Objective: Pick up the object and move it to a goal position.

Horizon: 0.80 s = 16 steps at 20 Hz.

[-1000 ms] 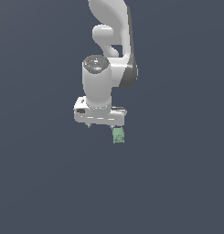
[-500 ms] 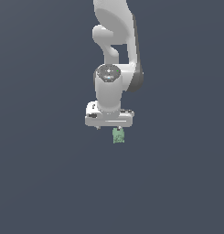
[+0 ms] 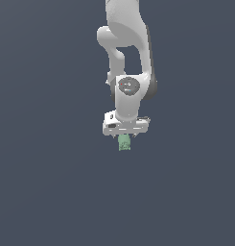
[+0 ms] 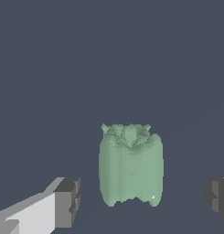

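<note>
The object [image 3: 124, 143] is a small pale green lump with a bumpy top, sitting on the dark grey floor. My white gripper [image 3: 124, 136] hangs right over it on the downward-pointing arm. In the wrist view the object [image 4: 130, 165] stands between my two dark fingertips [image 4: 68, 202], with a clear gap on each side. The gripper [image 4: 143, 199] is open and touches nothing.
A plain dark grey floor [image 3: 47, 192] fills both views. No other object, container or edge shows. The arm's white links [image 3: 128, 43] rise above the gripper toward the upper edge of the exterior view.
The gripper has moved toward the exterior view's right and slightly down, from beside the object to directly above it. The object has stayed in place.
</note>
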Motion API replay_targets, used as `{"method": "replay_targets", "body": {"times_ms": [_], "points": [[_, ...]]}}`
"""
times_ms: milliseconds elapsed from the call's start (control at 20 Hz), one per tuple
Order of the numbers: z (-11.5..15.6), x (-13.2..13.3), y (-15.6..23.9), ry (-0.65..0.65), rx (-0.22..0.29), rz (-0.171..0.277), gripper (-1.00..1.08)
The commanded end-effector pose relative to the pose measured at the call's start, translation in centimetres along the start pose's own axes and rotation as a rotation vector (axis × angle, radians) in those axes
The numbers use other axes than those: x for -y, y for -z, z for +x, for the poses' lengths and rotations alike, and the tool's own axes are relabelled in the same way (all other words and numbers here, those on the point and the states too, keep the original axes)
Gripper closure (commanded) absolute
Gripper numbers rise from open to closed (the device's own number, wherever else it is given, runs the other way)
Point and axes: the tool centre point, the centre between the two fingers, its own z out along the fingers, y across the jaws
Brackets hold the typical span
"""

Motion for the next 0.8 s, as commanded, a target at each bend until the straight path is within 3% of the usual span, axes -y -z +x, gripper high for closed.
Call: {"method": "replay_targets", "body": {"times_ms": [0,750], "points": [[0.0,0.0,0.0,0.0,0.0,0.0,-0.92],[-0.1,0.2,-4.9,0.003,-0.001,0.001,-0.92]]}}
